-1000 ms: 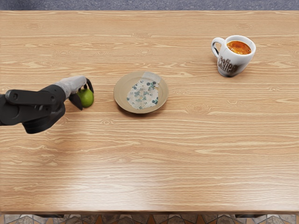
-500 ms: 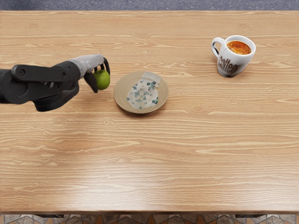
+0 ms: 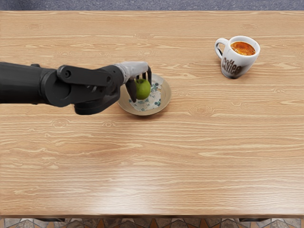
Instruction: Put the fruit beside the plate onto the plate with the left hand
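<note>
The fruit [image 3: 142, 88], small, round and green, sits in the grip of the left hand [image 3: 134, 76] over the plate [image 3: 164, 97], midway across it from left to right and a little toward its far edge. From this slanted view it cannot be told whether its underside touches the plate or hangs just clear of it.

The hand is closed on the fruit. The dark fingertips [image 3: 148, 75] hook over its top and far side, and the dark thumb [image 3: 130, 90] presses its left flank, so only the front and right of the green skin show. The pale grey back of the hand lies over the plate's far left rim and hides it.

The arm [image 3: 28, 84], black and thick, reaches the plate from the left, running nearly level above the desk [image 3: 190, 156]. Its bulky wrist covers the desk just left of the plate.

The plate is a small tan dish with a pale centre speckled in blue-green; its right side and near rim are uncovered. A white mug [image 3: 236, 57] stands upright well to the right of the plate and farther back. Its handle is turned left, it has dark lettering on its wall, and a brown-orange drink fills it near the brim. The desk is of light wood, with the grain running left to right.
</note>
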### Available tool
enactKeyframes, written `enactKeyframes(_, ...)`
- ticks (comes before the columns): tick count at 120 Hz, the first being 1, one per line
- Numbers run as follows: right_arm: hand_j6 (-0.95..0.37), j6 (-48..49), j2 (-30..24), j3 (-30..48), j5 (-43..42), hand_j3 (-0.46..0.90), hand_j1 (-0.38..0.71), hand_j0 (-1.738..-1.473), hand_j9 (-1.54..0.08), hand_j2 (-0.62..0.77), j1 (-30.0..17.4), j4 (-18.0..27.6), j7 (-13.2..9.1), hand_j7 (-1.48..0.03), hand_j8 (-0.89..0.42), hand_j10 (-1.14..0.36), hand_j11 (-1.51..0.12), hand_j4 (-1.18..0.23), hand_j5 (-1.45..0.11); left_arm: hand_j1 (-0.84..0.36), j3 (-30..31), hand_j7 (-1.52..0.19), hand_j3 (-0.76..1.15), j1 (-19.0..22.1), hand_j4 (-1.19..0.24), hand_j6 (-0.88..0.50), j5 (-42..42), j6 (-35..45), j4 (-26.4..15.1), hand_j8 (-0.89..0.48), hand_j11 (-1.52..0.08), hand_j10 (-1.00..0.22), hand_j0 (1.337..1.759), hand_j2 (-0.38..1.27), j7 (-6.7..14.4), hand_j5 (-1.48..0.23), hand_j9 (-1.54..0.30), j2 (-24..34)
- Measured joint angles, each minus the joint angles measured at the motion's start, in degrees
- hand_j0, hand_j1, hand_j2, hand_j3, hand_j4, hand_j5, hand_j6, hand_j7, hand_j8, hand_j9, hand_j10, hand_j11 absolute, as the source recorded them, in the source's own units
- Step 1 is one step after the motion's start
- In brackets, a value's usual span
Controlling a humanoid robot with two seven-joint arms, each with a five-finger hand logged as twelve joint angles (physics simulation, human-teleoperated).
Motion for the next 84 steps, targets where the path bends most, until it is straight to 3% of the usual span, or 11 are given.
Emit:
enactKeyframes(16,-0.03,0.0,0.0,0.01,0.0,0.0,-0.31,-1.658,-0.04,-0.01,0.0,0.0,0.0,-0.04,-0.03,-0.03,-0.04,-0.03,-0.04,-0.15,-0.22,-0.86,0.0,0.56,-0.55,-0.43,-1.45,-1.66,-0.16,-0.56,-0.87,-0.62,1.653,0.2,0.07,-0.84,-0.87,0.0)
enactKeyframes(30,-0.03,0.0,0.0,0.01,0.0,0.0,-0.31,-1.658,-0.04,-0.01,0.0,0.0,0.0,-0.04,-0.03,-0.03,-0.04,-0.03,-0.04,-0.06,-0.56,-0.62,0.0,0.69,-0.42,-0.35,-2.12,-2.4,-0.02,-0.42,-0.63,-0.46,1.655,0.13,0.1,-0.62,-0.63,0.0)
enactKeyframes(46,-0.03,0.0,0.0,0.01,0.0,0.0,-0.31,-1.658,-0.04,-0.01,0.0,0.0,0.0,-0.04,-0.03,-0.03,-0.04,-0.03,-0.04,-0.01,-2.4,-0.48,0.0,-0.06,-0.34,-0.3,-2.45,-2.68,1.44,-0.34,-0.48,-0.36,1.657,0.09,0.1,-0.47,-0.48,0.97)
enactKeyframes(60,-0.03,0.0,0.0,0.03,0.0,0.0,-0.31,-1.658,-0.04,-0.01,0.0,0.0,0.0,-0.04,-0.03,-0.03,-0.04,-0.03,-0.04,0.02,-7.48,-0.41,0.0,-0.23,-0.3,-0.28,-6.16,-2.83,0.46,-0.3,-0.41,-0.31,1.657,0.07,0.1,-0.41,-0.41,11.26)
enactKeyframes(84,-0.03,0.01,0.0,0.02,0.0,0.0,-0.31,-1.658,-0.04,-0.01,0.0,0.0,0.0,-0.04,-0.03,-0.03,-0.04,-0.03,-0.04,0.04,-12.56,-0.36,0.0,2.46,-0.27,-0.26,-22.84,-5.68,-9.62,-0.27,-0.36,-0.27,1.658,0.06,0.1,-0.35,-0.36,34.54)
